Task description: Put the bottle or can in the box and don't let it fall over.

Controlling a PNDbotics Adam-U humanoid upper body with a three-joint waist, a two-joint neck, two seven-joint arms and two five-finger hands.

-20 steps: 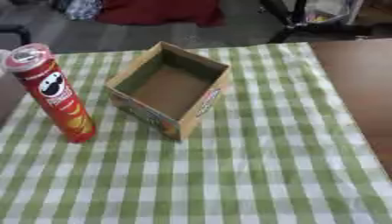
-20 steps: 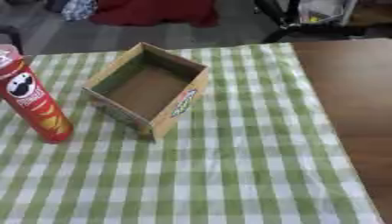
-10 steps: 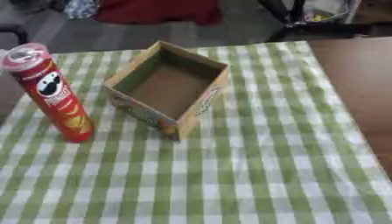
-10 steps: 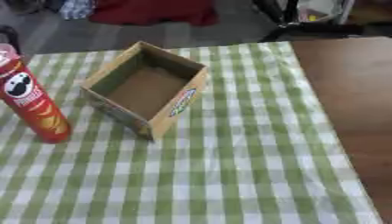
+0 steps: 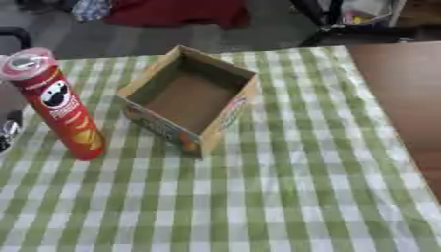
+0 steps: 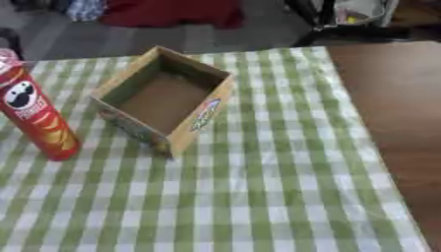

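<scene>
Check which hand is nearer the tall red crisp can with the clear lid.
Left, likely: a dark-and-silver part, probably the left hand, shows just left of the tall red can. Right hand is in no view.

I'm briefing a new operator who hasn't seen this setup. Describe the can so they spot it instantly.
On the green-and-white checked tablecloth, look left of the open cardboard box. The can stands upright there, apart from the box: a tall red tube with a clear lid, the only cylinder on the table.
</scene>
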